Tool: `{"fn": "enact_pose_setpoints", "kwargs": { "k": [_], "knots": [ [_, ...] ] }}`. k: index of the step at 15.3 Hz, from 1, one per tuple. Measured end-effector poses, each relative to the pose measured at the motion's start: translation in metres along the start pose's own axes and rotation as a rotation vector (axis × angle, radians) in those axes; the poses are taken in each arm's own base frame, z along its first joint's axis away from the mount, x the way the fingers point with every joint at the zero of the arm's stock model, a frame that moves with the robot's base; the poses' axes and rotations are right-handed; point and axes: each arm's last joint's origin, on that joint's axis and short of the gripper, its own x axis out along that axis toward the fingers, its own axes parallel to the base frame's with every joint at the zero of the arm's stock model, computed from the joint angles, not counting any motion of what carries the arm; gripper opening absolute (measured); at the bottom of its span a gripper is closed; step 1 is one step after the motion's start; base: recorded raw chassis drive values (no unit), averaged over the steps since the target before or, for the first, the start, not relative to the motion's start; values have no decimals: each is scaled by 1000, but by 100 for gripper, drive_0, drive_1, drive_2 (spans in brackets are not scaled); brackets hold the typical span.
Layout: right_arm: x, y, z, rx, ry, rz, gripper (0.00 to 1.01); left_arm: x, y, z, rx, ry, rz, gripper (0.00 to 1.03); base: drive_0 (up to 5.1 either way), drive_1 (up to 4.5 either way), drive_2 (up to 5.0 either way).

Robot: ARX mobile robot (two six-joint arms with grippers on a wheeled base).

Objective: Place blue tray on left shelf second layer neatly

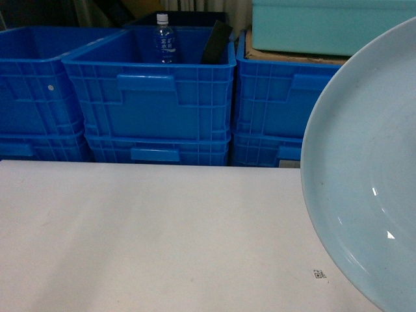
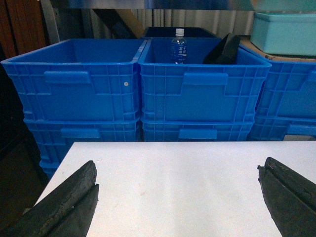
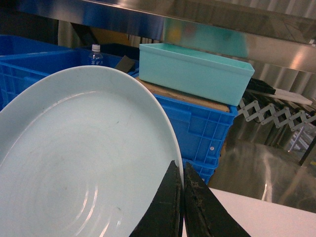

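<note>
The blue tray [image 1: 370,182], a pale glossy round dish, hangs tilted above the right side of the white table [image 1: 149,234]. In the right wrist view my right gripper [image 3: 180,165] is shut on the rim of the blue tray [image 3: 84,158], one finger on each face. My left gripper [image 2: 177,168] stands open well above the table, its fingers [image 2: 74,197] wide apart with nothing between them. A shiny steel shelf rail [image 3: 197,15] runs overhead; I cannot tell which layer it is. Neither gripper shows in the head view.
Stacked deep-blue crates [image 1: 149,97] line the table's far edge. The middle one holds a water bottle [image 1: 164,40] and a black object [image 1: 216,42]. A teal tub [image 1: 325,26] sits on cardboard on the right crates. A steel scissor lattice [image 3: 271,113] stands further right.
</note>
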Motion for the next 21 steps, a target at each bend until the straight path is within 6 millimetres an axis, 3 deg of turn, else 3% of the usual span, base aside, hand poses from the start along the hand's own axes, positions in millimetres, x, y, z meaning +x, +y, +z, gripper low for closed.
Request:
{"fn": "enact_pose_setpoints", "kwargs": {
  "k": [21],
  "knots": [
    [0,0,0,-1,0,0,2,0,0,0,0,0,0,98,-144,-144,-144]
  ]
}}
